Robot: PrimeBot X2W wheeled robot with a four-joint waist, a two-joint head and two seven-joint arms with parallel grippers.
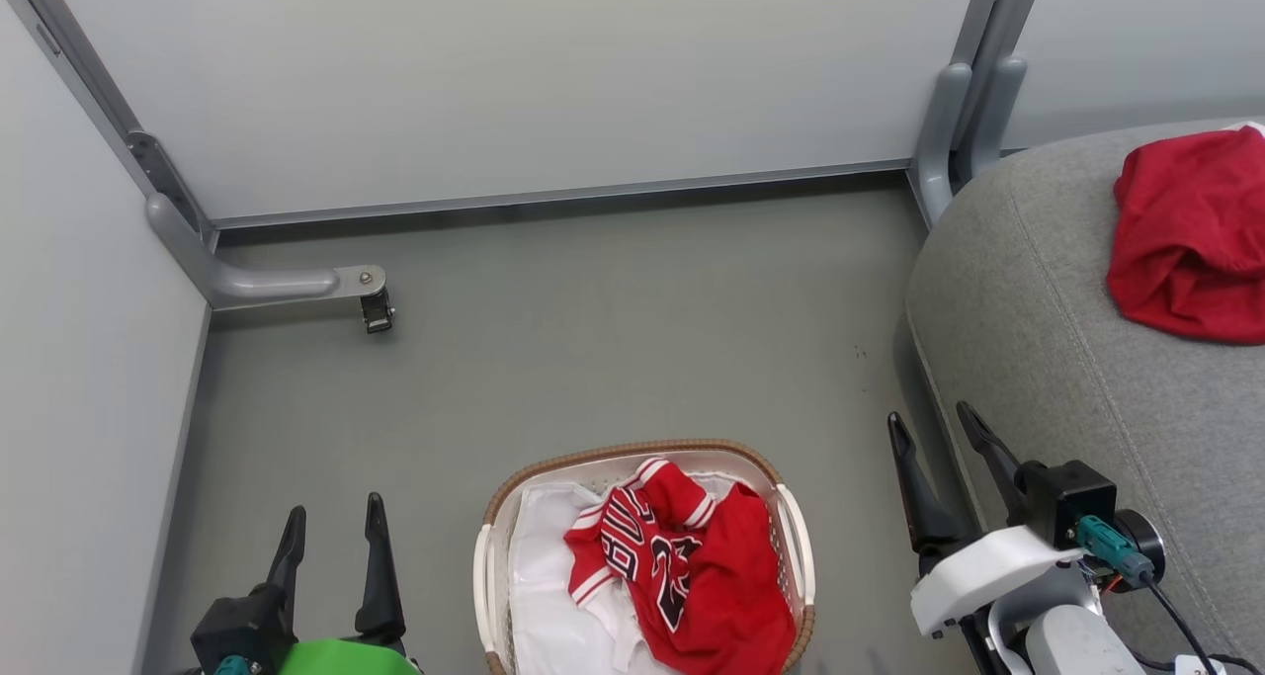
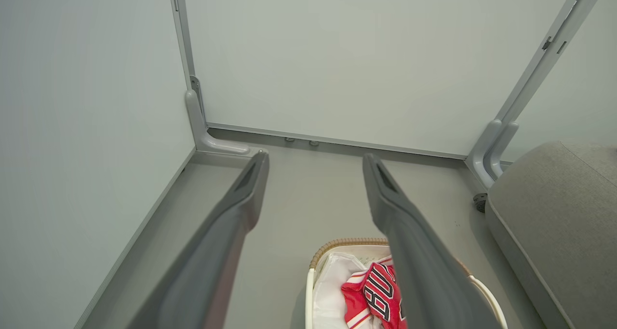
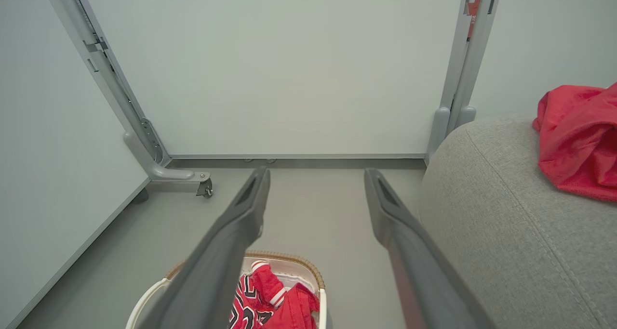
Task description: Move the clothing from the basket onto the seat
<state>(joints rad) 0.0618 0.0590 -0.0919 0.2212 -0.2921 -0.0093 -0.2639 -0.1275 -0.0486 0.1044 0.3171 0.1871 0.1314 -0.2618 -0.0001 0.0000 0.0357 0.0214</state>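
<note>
The white basket [image 1: 796,542] with a brown woven rim stands on the floor at the bottom centre, also seen in the left wrist view [image 2: 311,290] and the right wrist view [image 3: 320,283]. Inside it lies the red jersey [image 1: 682,566] [image 2: 373,295] [image 3: 270,295] with black-and-white lettering, on a white liner sheet [image 1: 539,576]. A plain red piece [image 1: 1191,235] [image 3: 576,136] rests on the grey seat [image 1: 1048,329] [image 2: 549,223] [image 3: 501,223] at the right. My left gripper [image 1: 332,519] [image 2: 315,159] is open, left of the basket. My right gripper [image 1: 932,417] [image 3: 315,175] is open, between basket and seat.
Pale partition panels close off the back and left, on grey metal feet [image 1: 272,283] with a caster [image 1: 377,311]. Another pair of panel posts [image 1: 964,122] stands by the seat's back corner. Grey floor [image 1: 613,329] stretches between the basket and the back wall.
</note>
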